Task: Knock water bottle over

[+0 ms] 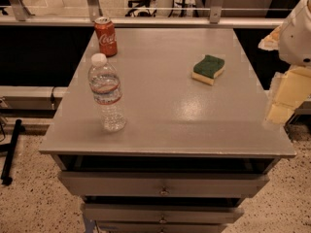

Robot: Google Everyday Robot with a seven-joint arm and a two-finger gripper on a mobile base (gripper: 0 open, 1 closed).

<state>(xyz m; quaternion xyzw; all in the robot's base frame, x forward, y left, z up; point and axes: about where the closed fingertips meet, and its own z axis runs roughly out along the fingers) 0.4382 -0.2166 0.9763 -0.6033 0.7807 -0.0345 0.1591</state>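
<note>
The water bottle (pixel 107 93) is clear ribbed plastic with a white cap and a red-and-white label band. It stands upright near the front left of the grey table top (pixel 165 106). My gripper (pixel 283 98) is at the right edge of the view, beside the table's right edge and far to the right of the bottle. The white arm housing (pixel 297 30) sits above it. Nothing is in contact with the bottle.
A red Coca-Cola can (pixel 106 37) stands upright at the table's back left, behind the bottle. A green-and-yellow sponge (pixel 209 69) lies at the right of centre. Drawers (pixel 163 184) are below the top. A railing (pixel 160 8) runs behind the table.
</note>
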